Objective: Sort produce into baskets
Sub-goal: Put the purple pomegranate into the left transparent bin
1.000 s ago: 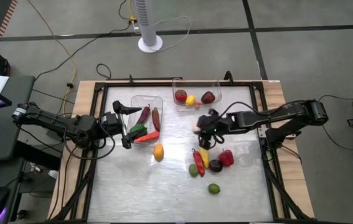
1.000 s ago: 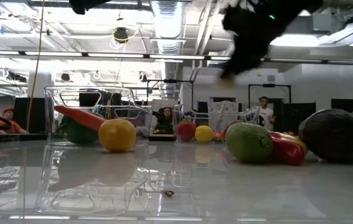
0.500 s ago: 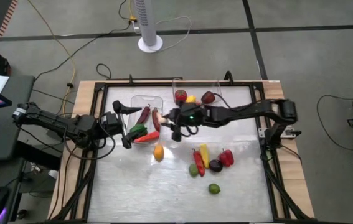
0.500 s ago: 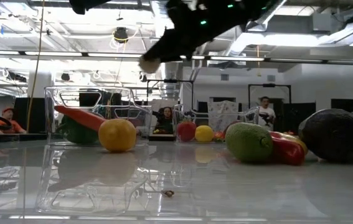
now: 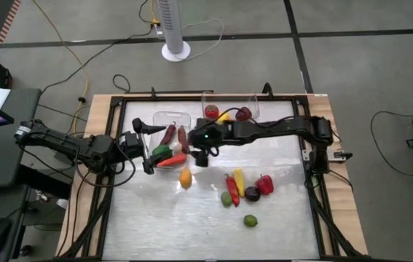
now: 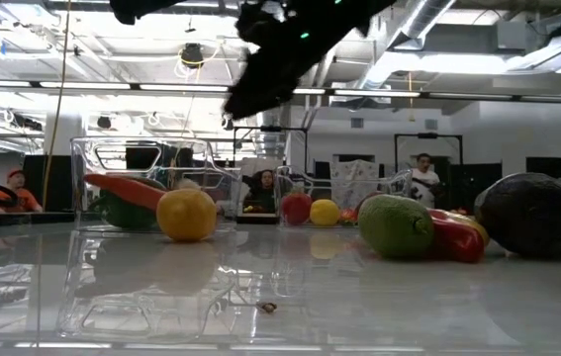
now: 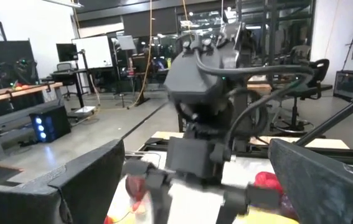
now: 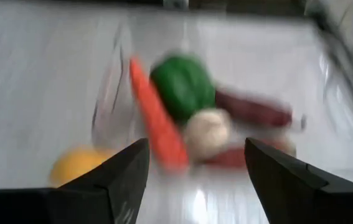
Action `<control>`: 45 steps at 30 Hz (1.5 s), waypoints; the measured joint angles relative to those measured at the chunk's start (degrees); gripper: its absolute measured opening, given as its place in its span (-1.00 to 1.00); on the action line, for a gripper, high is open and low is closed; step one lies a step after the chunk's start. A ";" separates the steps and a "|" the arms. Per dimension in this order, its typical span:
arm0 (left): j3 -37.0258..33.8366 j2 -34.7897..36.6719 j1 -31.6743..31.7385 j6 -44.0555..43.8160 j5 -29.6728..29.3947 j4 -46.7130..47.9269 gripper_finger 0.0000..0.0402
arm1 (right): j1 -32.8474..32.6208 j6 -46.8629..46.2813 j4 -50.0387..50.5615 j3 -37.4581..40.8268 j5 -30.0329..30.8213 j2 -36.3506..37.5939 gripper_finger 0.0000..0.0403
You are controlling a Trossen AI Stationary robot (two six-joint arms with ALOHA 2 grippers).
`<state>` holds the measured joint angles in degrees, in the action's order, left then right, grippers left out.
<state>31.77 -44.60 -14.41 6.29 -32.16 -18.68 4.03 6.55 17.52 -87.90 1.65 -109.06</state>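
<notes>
The left clear bin holds a carrot, a green piece, dark red long pieces and a pale round piece. My right gripper hangs open above this bin's right side, touching nothing. My left gripper waits open at the bin's left side. The right clear bin holds a red, a yellow and a dark red piece. An orange and several peppers and round pieces rest loose on the table.
A green round piece lies alone toward the near edge. A black frame runs round the table top. My right arm stretches across the far half of the table. People show in the room behind in the low view.
My right gripper has swung from above the loose pile toward the table's left, to over the left bin. The pale round piece seen at its fingers before now lies in that bin among the vegetables.
</notes>
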 joint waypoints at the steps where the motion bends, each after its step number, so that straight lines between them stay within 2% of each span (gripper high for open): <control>1: 0.00 0.00 0.00 -0.05 0.00 0.03 0.93 | -0.33 -0.76 3.62 0.01 0.03 1.13 0.44; 4: 0.00 0.00 0.00 -0.09 0.04 -0.02 0.93 | -2.53 -4.01 11.09 3.13 1.98 4.67 0.45; 13: 0.00 0.00 0.00 -2.10 0.35 -0.19 0.93 | -12.71 -17.81 8.62 25.07 11.64 16.09 0.45; 16: 0.00 0.00 0.00 -2.26 0.34 -0.24 0.93 | -15.13 -21.69 9.27 29.16 11.96 18.63 0.45; 27: -0.01 0.00 0.00 -1.62 0.14 0.14 0.93 | -26.35 -31.08 16.13 30.95 10.63 24.34 0.45; 33: 0.00 0.00 0.00 -1.62 -0.02 0.17 0.93 | -32.24 -32.08 19.50 31.01 12.06 21.60 0.45; 39: 0.00 0.00 0.00 -1.60 -0.02 0.05 0.93 | -33.21 -35.73 21.26 31.01 14.47 18.98 0.45; 45: 0.00 -0.01 0.00 -1.60 0.00 0.49 0.93 | -35.53 -38.30 19.33 33.41 21.48 16.06 0.45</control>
<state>31.77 -44.61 -14.41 4.69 -32.16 -18.19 -31.50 -31.75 36.86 -54.48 23.13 -93.00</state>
